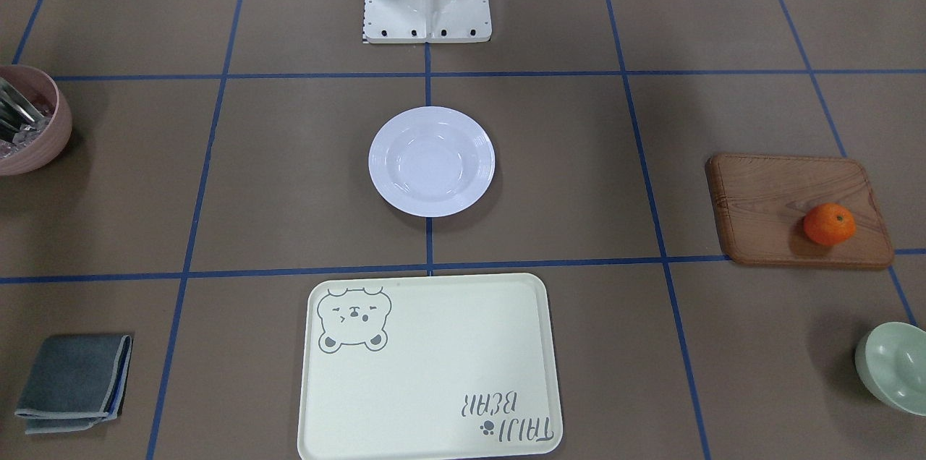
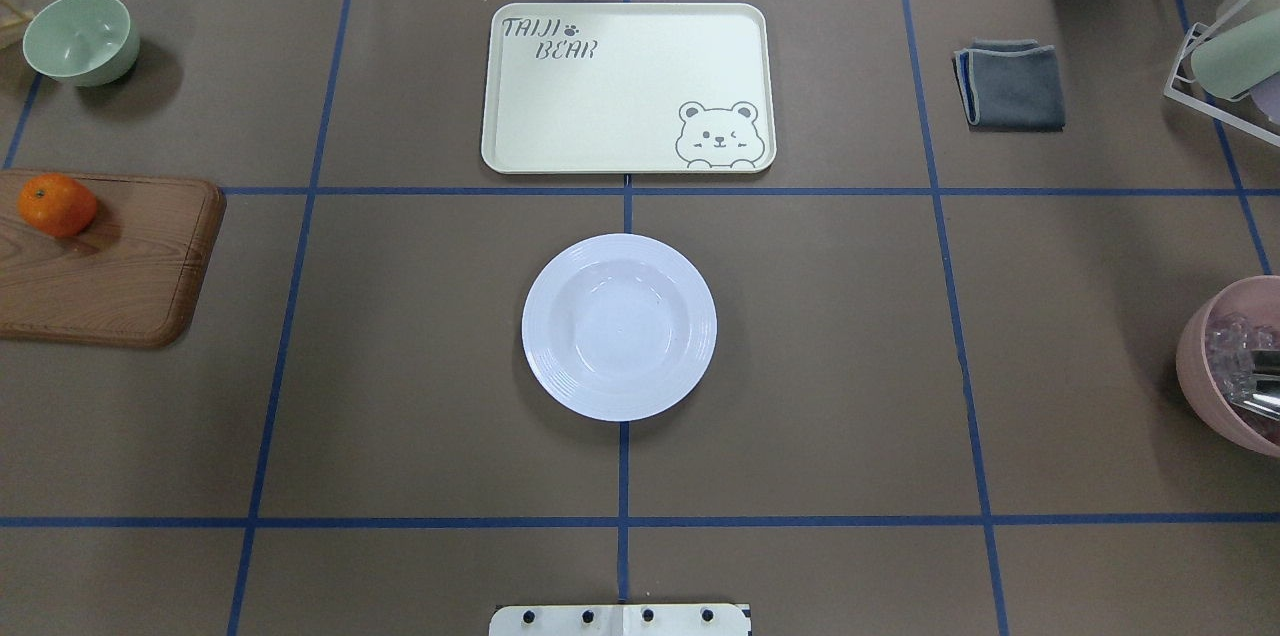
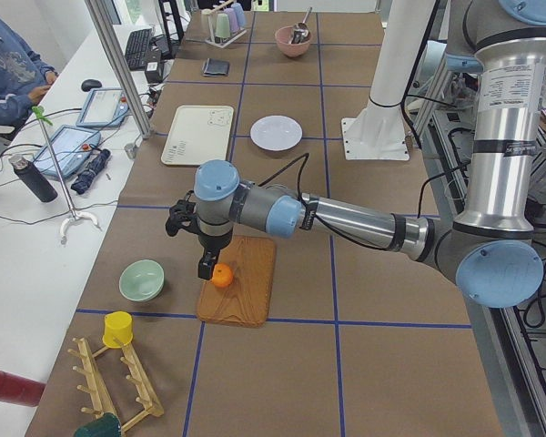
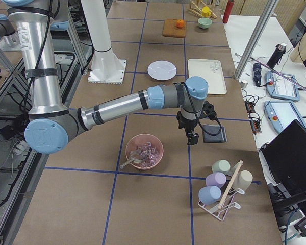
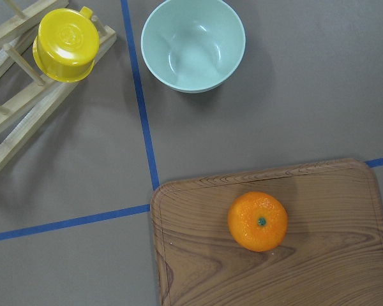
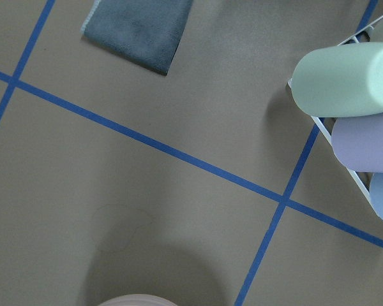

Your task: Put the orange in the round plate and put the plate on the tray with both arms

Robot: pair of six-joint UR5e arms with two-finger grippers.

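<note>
Orange (image 5: 258, 221) lies closest to a lens: it sits under the left wrist camera, stem up, on the board (image 5: 198, 268), a little right of that view's middle. From the side, the left hand (image 3: 207, 269) hangs high over the board with the fruit only seemingly beside its tips. Whether its fingers stand wide or narrow cannot be told from that view alone.

The right hand (image 4: 193, 139) hovers well apart at the other end of the desk (image 2: 400, 366), near the cloth (image 4: 214, 133) and pink bowl (image 4: 145, 167). Its spread is wide. The left arm is plainly the one to pick.

Being round, the orange offers no preferred axis, so a small shift and a straight descent should do. The plate (image 2: 540, 356) waits empty at mid-desk, with the tray (image 2: 620, 86) just beyond it.
</note>
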